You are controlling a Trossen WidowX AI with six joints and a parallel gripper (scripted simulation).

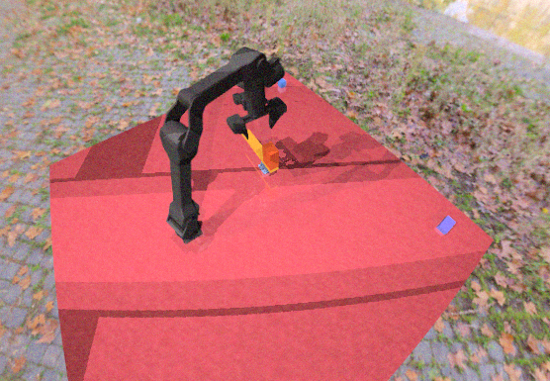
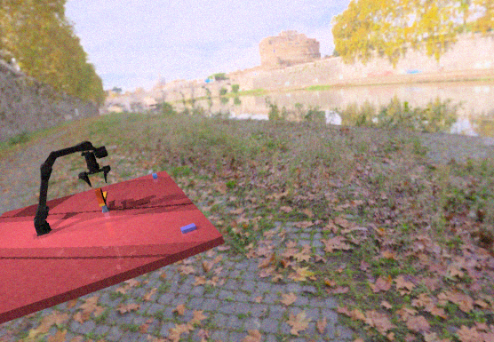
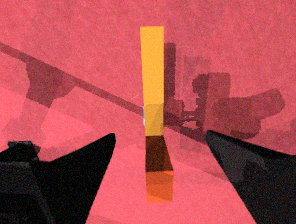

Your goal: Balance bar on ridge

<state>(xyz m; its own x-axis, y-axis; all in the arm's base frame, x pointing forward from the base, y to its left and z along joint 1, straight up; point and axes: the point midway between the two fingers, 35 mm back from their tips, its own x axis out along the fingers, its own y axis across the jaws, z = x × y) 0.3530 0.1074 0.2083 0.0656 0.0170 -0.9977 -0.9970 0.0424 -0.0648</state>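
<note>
The yellow-orange bar (image 1: 254, 143) (image 2: 105, 196) (image 3: 152, 65) lies across the small grey-blue ridge (image 1: 263, 167) (image 2: 105, 209), with a darker orange block (image 1: 270, 156) (image 2: 99, 196) (image 3: 160, 186) upright at one end. The bar looks close to level, and both ends appear above the table; a faint reflection runs below it in the top view. Most of the ridge is hidden under the bar. My gripper (image 1: 259, 131) (image 2: 98, 184) (image 3: 160, 135) is open and empty above the bar, with a fingertip on either side of it in the wrist view and not touching.
A blue-violet block (image 1: 446, 225) (image 2: 188, 228) lies near the right corner of the red table (image 1: 247, 264) (image 2: 133, 237). A small blue object (image 1: 282, 83) (image 2: 155, 176) is near the far corner. Dark shadows of the arm fall beside the bar.
</note>
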